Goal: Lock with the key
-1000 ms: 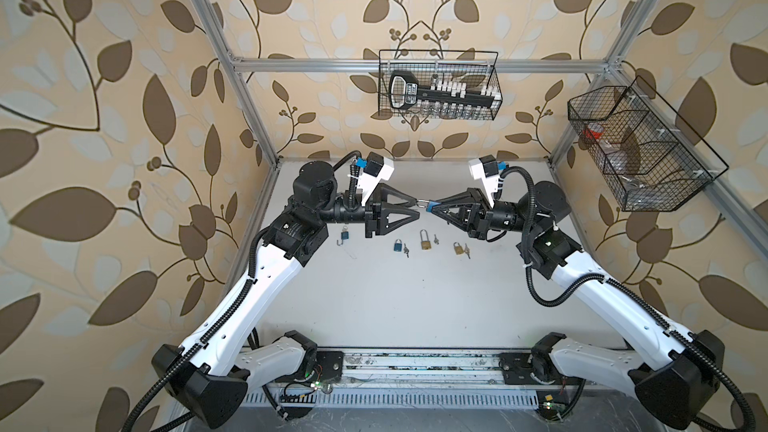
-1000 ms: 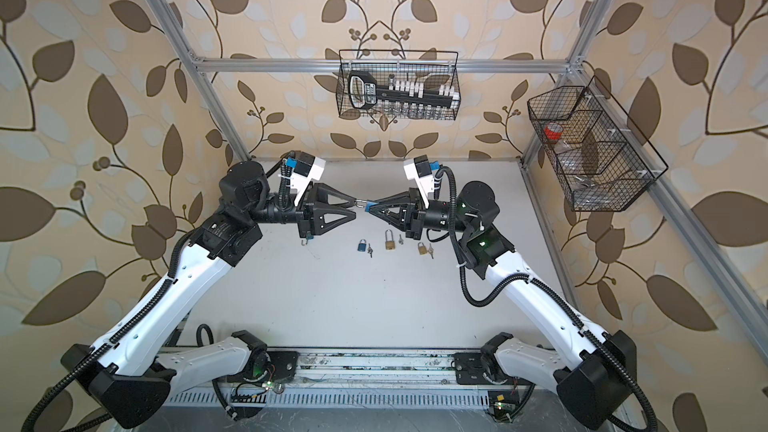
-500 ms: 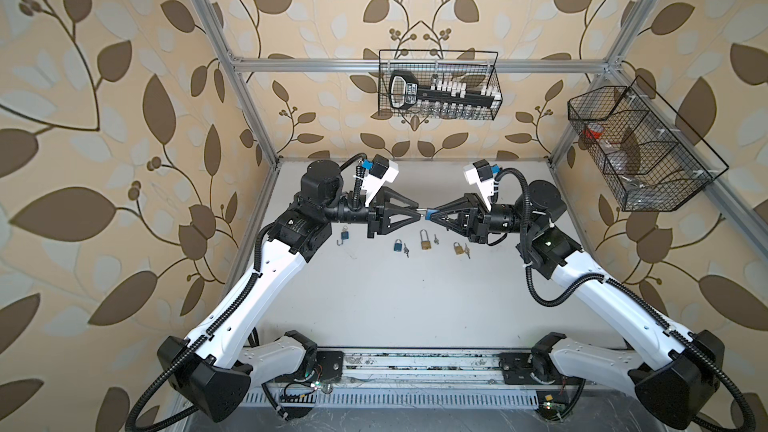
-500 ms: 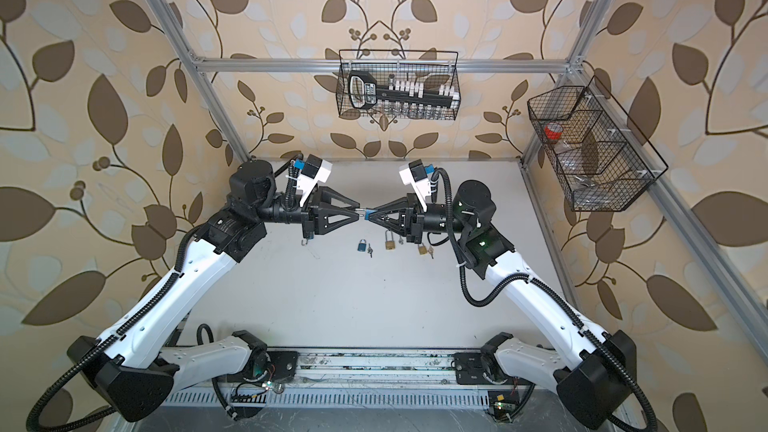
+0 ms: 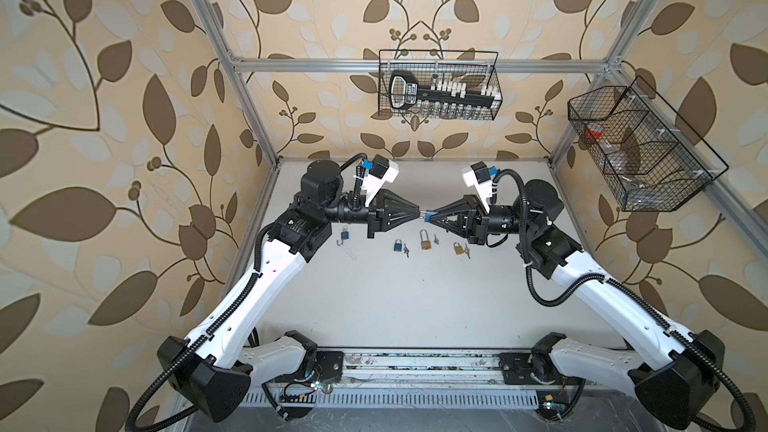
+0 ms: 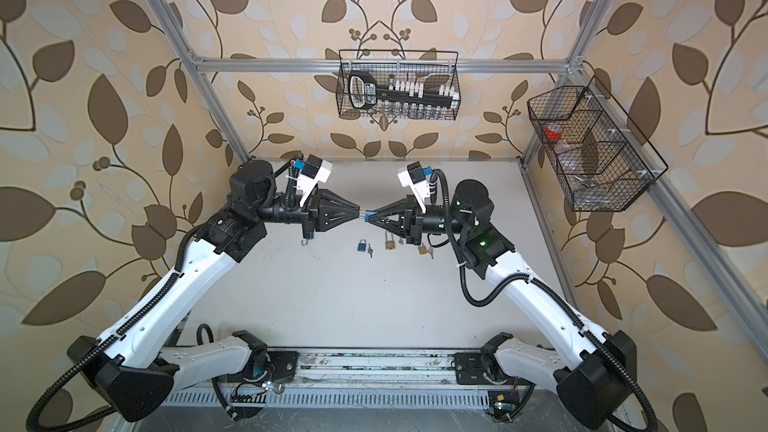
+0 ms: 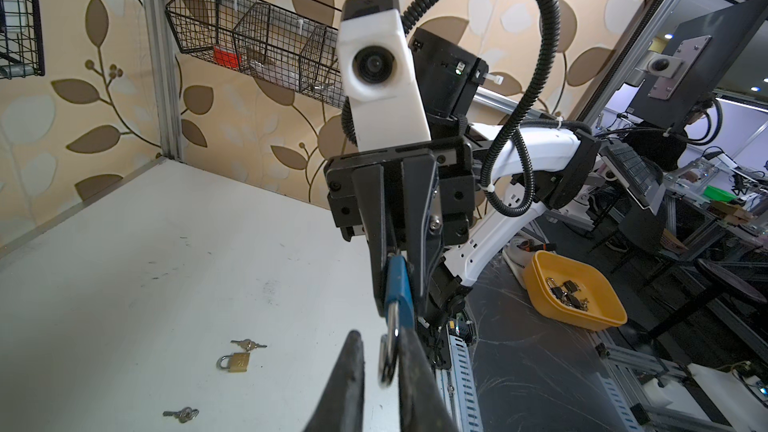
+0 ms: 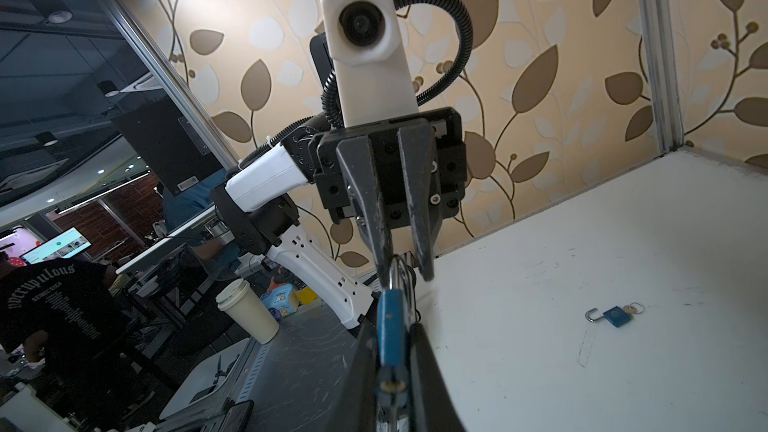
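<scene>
Two-handed, mid-frame: clenched right gripper (image 5: 432,215) on padlock (image 8: 390,326), steadying; straddled shackle (image 7: 388,361) with left gripper (image 5: 417,212), pinch unclear, for closing.

Blue padlock (image 5: 430,214) held in mid-air
Small blue body, silver shackle (image 7: 388,361) pointing left, lying level above the scene's far middle.

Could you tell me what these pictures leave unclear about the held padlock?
Key in the blue padlock: underside cramped between the right gripper fingers, right wrist view.
Left gripper grip on the shackle: blurred, left wrist view.
Shackle shut or open: too small in both top views.
</scene>
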You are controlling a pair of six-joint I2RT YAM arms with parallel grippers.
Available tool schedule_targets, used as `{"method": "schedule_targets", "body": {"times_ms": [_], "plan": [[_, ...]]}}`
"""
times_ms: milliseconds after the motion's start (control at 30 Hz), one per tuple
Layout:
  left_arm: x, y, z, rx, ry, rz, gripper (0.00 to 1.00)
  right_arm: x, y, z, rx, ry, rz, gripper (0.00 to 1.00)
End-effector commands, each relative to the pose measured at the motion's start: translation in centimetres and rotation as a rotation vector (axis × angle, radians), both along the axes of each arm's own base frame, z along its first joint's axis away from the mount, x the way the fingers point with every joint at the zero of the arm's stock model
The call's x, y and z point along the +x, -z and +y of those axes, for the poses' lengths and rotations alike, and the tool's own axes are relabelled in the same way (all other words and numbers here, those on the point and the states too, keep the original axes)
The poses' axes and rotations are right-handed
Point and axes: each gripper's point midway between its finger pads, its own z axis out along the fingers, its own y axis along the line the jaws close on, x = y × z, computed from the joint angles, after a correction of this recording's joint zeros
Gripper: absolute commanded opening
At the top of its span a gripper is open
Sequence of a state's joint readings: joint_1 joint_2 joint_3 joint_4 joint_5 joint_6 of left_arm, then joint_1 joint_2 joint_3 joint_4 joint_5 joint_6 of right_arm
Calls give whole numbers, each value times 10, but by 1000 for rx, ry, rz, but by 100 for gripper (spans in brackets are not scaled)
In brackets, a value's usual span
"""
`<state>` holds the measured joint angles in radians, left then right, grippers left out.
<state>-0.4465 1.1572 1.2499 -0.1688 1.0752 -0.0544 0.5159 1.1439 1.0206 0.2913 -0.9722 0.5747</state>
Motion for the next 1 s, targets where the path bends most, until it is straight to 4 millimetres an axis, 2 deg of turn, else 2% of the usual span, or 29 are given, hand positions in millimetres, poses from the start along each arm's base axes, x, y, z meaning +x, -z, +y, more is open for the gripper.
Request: {"method": "schedule_targets", "body": {"times_ms": [0, 233, 333, 467, 800, 967], "plan": [[-11, -20, 0, -30, 42, -64, 14, -9, -26, -4, 39, -3, -88, 0], [-12, -19, 1, -30, 42, -64, 12, -9, -28, -5, 48, 4, -97, 0], [-12, -19, 1, -30, 42, -63, 9, -10, -29, -5, 49, 2, -100, 0], [-12, -20, 1, -31, 44, -63, 0, -9, -28, -5, 48, 4, -99, 0], [-17, -19, -1, -38, 88, -48, 0, -4, -19, -3, 27, 13, -96, 0], [-28, -14, -14, -39, 164, -27, 0, 0, -17, 1, 37, 0, -89, 0]]}}
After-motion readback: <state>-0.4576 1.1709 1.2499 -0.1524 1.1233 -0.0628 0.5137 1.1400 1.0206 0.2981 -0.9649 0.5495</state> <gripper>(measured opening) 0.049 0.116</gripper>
